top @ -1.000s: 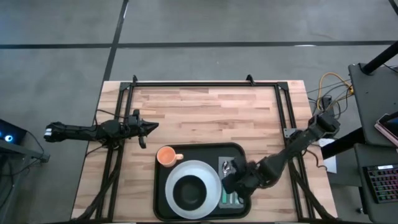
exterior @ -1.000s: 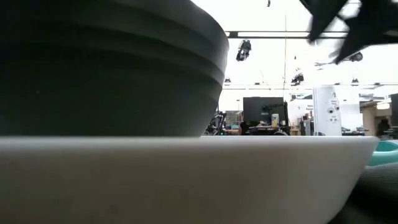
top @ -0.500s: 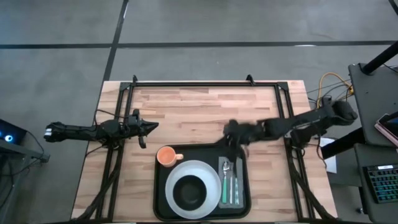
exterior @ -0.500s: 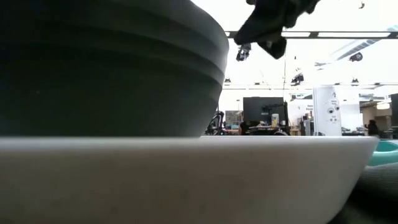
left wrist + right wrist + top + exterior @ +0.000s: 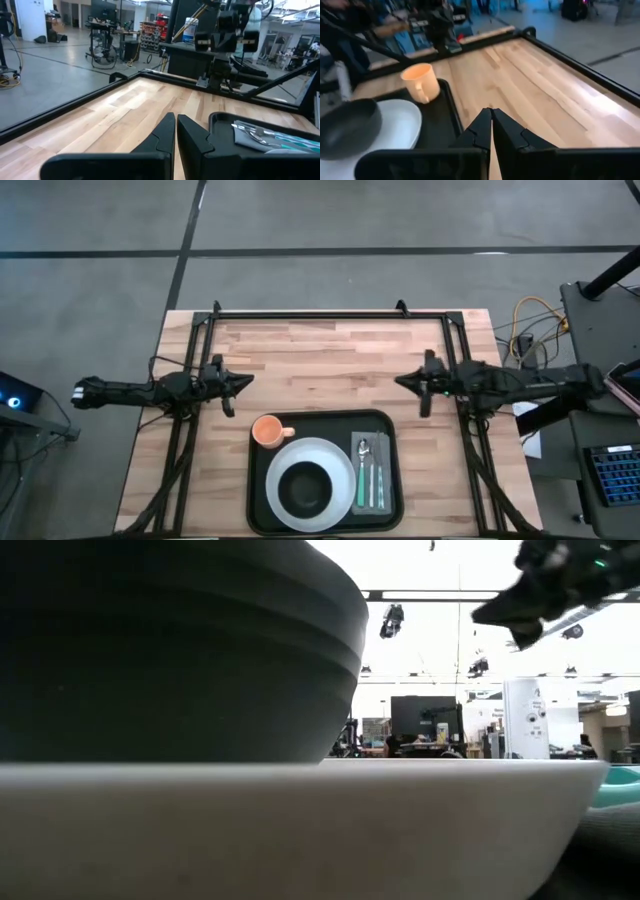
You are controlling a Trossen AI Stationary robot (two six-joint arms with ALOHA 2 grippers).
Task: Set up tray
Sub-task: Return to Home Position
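The black tray lies at the table's near middle. On it are a white plate carrying a dark bowl, an orange cup at its far left corner, and a grey napkin with cutlery at its right. My left gripper hovers shut over the bare wood left of the tray's far edge. My right gripper hovers shut over the wood beyond the tray's far right corner. The two point at each other.
Black frame rails run along the table's far edge and down both sides. Bare wood lies between the grippers and the far rail. In the low view the bowl and plate fill the left and bottom of the picture.
My right gripper has left the napkin at the tray's right, swung toward the far edge, then drawn back toward the table's right edge, and now hangs level over the wood. The cutlery lies uncovered on the napkin.
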